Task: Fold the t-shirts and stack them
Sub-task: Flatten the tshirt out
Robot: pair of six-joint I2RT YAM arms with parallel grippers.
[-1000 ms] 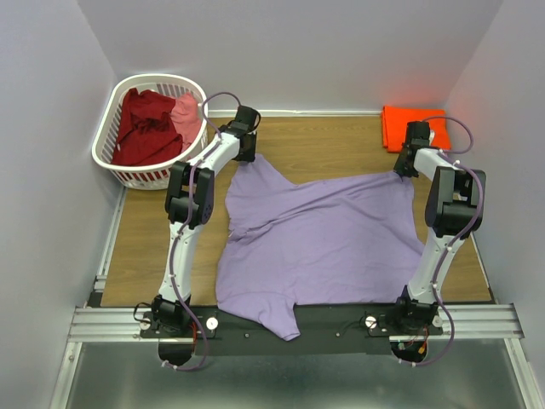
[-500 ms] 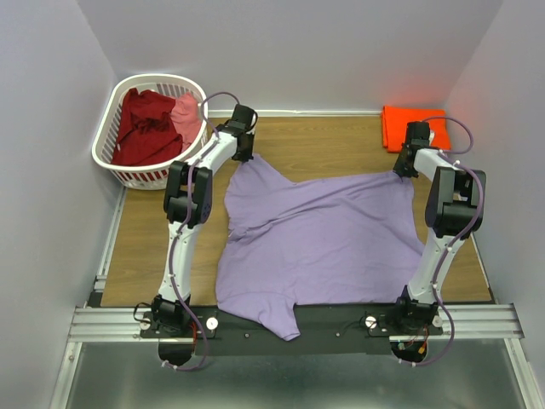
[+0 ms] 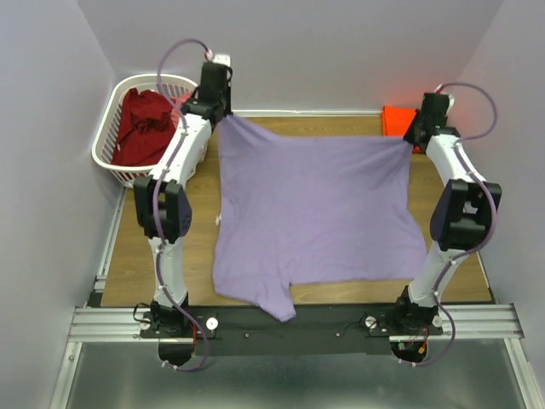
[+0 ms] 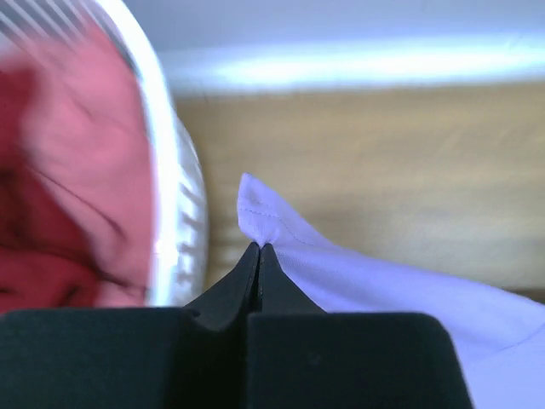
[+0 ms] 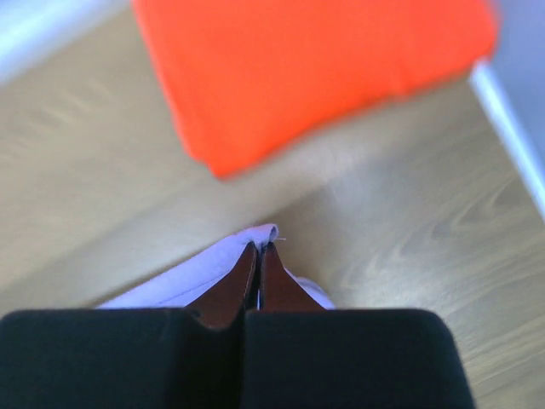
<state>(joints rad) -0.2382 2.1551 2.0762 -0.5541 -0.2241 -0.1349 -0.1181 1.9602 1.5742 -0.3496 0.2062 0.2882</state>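
**A:** Quick one, near side first. Where's the shirt?

**B:** We've got the lavender t-shirt (image 3: 315,209) spread over the table (image 3: 145,247). One sleeve droops off the near edge, well short of both pairs of jaws. The far hem runs taut between them.

**A:** Jaws?

**B:** The left gripper (image 4: 258,247) is pinched tight on the far-left corner, with a bit of cloth poking out just past the tips. The right gripper (image 5: 258,247) is the same, clamped on the far-right corner.

**A:** And beyond them?

**B:** Just past the right jaws we see the orange t-shirt (image 5: 315,68), folded flat and apart from the lavender one. Off to the left of the left jaws is the white basket (image 4: 166,196), holding the dark red t-shirt (image 3: 140,119) and the pink t-shirt (image 4: 94,145).

**A:** Which step is it?

**B:** We'd call it spreading the shirt out ahead of the first fold. We see no fold in the lavender one yet.

**A:** Next move?

**B:** We reckon both arms need to travel together so the hem keeps its tension and lies down square. The drooping sleeve needs to come onto the table too. Only then should the jaws let go and take a new hold for the fold.
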